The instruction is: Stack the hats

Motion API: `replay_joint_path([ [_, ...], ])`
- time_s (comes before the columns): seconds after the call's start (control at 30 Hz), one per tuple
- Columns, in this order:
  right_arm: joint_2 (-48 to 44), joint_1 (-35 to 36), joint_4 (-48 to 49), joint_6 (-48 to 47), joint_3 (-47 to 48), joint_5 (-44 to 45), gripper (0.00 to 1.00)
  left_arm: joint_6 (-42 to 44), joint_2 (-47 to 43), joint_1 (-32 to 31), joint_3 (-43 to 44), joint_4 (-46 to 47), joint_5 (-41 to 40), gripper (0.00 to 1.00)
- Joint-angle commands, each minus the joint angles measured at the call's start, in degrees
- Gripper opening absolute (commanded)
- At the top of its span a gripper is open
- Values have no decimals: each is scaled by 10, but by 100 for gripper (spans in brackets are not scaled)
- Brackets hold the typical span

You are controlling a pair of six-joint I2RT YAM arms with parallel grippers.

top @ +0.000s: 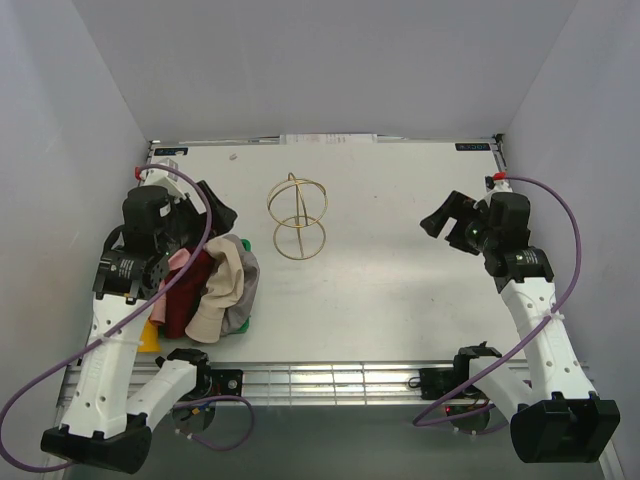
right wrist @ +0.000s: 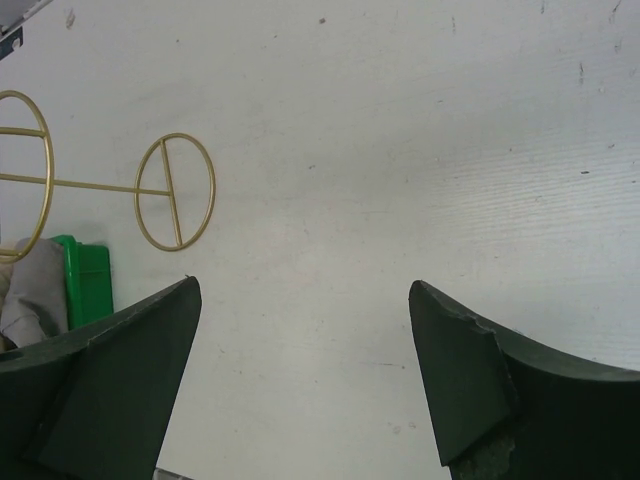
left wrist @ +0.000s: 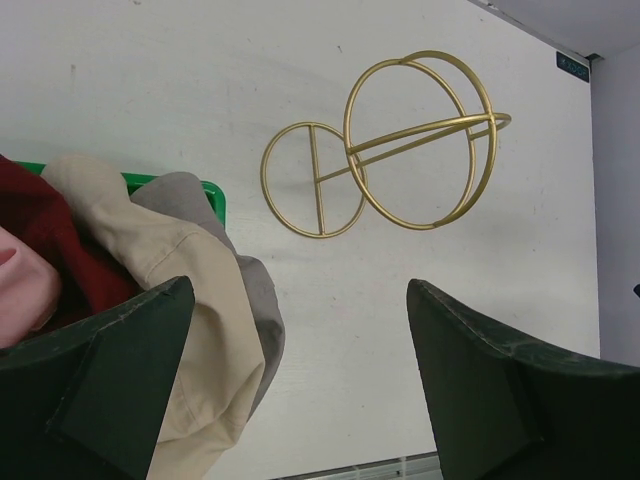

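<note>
The hats lie in a loose heap at the table's left: cream-beige [top: 226, 284] on top, dark red [top: 187, 300] under it, pink [top: 180, 262] behind, grey [top: 243, 303] at the right edge, and yellow-orange [top: 148, 340] poking out at the near side. The left wrist view shows the cream hat [left wrist: 175, 255], grey hat [left wrist: 182, 196], dark red hat [left wrist: 50, 235] and pink hat [left wrist: 20, 285]. My left gripper [top: 215, 212] [left wrist: 300, 285] hovers open above the heap's far-right side, holding nothing. My right gripper [top: 445, 220] [right wrist: 305, 285] hangs open over bare table at the right.
A gold wire globe stand [top: 297, 217] [left wrist: 400, 150] [right wrist: 175, 190] rises mid-table, right of the heap. A green tray [top: 247, 243] [left wrist: 214, 194] [right wrist: 85, 278] lies under the hats. Grey walls close in the table on three sides.
</note>
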Motion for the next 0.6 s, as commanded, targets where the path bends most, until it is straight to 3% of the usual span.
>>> replay_joint_path([
  [0.0,-10,1,4,-21,3,4,89,6,-1,-1,26,-31,-24,98],
  [0.17,-5,1,6,-40,7,-21,89,-19,-10,0,32,-75,-68,98],
  [0.33,9,1,11,-64,4,-58,90,-72,-32,0,36,-143,-179,98],
  [0.57,21,4,32,-63,-13,-101,95,-110,-30,0,22,-227,-259,98],
])
